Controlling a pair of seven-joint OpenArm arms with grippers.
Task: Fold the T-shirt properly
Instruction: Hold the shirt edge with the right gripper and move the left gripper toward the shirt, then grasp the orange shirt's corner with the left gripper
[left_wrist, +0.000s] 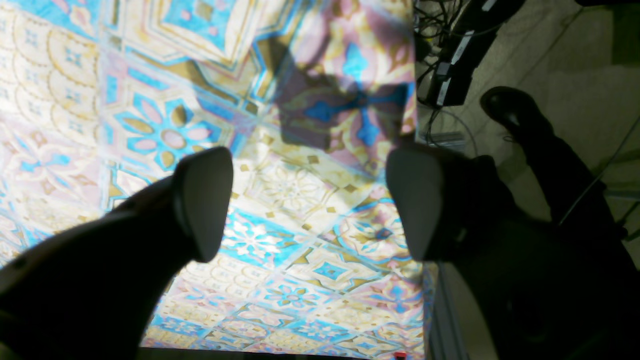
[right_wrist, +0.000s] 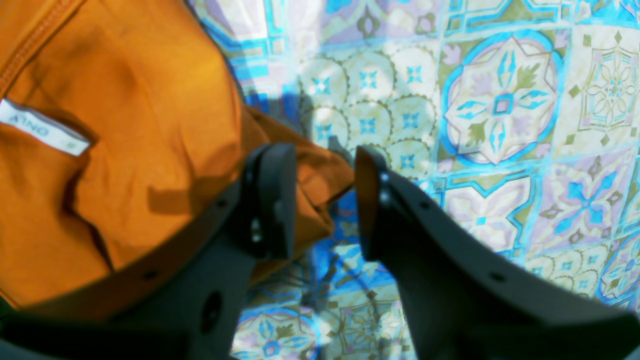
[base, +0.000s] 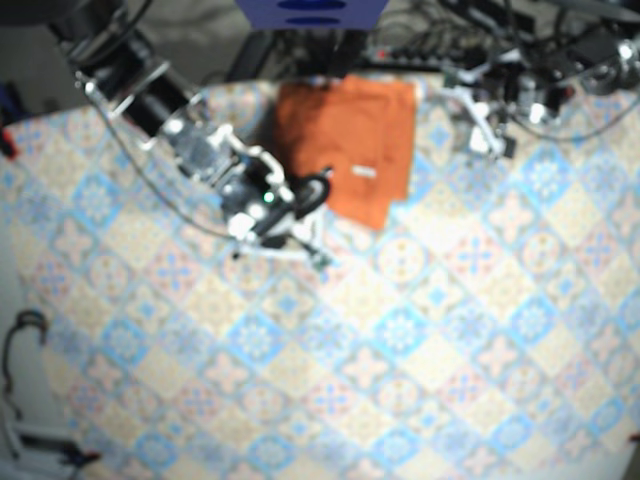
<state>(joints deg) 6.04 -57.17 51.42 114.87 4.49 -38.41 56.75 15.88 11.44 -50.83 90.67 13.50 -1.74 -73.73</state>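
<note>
Right wrist shows T-shirt (right_wrist: 125, 125) corner btwn spread right claw (right_wrist: 320, 172); left claw (left_wrist: 310, 200) spread over tablecloth (left_wrist: 150, 100).

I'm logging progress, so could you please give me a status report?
Right gripper open, T-shirt corner between jaws, unclamped. Left gripper open, empty, over tablecloth at table edge. T-shirt looks folded, label showing. Nothing seen blocking.

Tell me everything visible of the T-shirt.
The T-shirt is orange, of soft wrinkled cloth, folded to a rough rectangle and lying flat on the patterned tablecloth near the base view's top edge. A white label shows on top. One corner lies between the fingers of the open right gripper; contact is unclear.
</note>
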